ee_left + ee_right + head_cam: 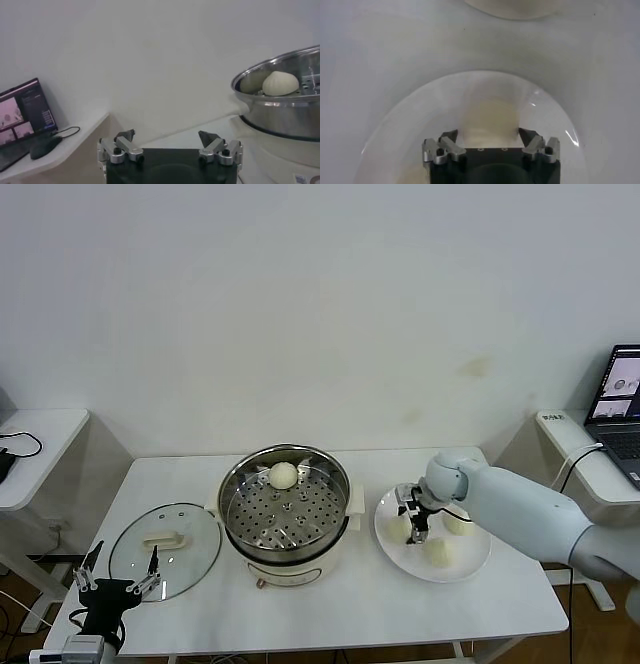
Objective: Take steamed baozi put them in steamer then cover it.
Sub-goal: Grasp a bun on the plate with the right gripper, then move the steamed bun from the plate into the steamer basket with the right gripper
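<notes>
Baozi (491,117) under the right end effector (416,512) looks soft, light and easily dented, so released fingers should pinch its sides gently. Left end effector (118,585) waits released, lid (165,549) just beyond.

Off-white baozi (284,475) — shiny perforated steamer (285,506)

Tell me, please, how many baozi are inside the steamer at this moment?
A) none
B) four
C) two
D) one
D: in the head view a single baozi lies on the perforated tray near the far wall of the steamer, while the other three are on the white plate, where the right pincer is lowered over one of them.
</notes>
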`<action>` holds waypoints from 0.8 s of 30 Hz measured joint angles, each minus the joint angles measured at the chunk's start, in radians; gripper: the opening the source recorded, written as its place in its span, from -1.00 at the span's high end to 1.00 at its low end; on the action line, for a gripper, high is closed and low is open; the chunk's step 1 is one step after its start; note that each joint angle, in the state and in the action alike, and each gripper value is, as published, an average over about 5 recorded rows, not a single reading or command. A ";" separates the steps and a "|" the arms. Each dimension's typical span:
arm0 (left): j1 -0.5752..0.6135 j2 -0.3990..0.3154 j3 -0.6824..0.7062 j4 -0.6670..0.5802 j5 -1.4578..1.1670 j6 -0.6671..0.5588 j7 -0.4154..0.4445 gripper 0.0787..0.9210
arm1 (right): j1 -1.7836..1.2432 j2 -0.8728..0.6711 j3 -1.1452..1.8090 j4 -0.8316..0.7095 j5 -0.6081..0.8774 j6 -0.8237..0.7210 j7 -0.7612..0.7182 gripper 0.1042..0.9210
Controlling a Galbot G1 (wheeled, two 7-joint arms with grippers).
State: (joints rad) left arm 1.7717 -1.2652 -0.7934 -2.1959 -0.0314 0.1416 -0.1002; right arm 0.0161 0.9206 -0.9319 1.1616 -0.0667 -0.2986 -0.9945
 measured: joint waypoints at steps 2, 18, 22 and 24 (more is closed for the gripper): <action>0.001 -0.001 0.000 -0.001 0.000 0.000 0.000 -0.77 | 0.000 0.003 0.002 -0.006 0.000 0.003 -0.005 -0.33; 0.003 0.002 0.001 -0.015 -0.003 -0.001 -0.002 -0.77 | 0.087 -0.025 -0.028 0.026 0.037 0.001 -0.059 0.05; 0.000 0.007 0.002 -0.016 -0.005 -0.001 -0.002 -0.77 | 0.150 -0.053 -0.054 0.061 0.066 -0.005 -0.068 0.03; -0.001 0.010 0.002 -0.017 -0.006 -0.001 -0.002 -0.77 | 0.188 -0.069 -0.071 0.081 0.085 -0.010 -0.069 0.03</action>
State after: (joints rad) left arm 1.7708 -1.2550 -0.7916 -2.2132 -0.0375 0.1407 -0.1019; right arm 0.2038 0.8513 -1.0025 1.2430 0.0182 -0.3084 -1.0633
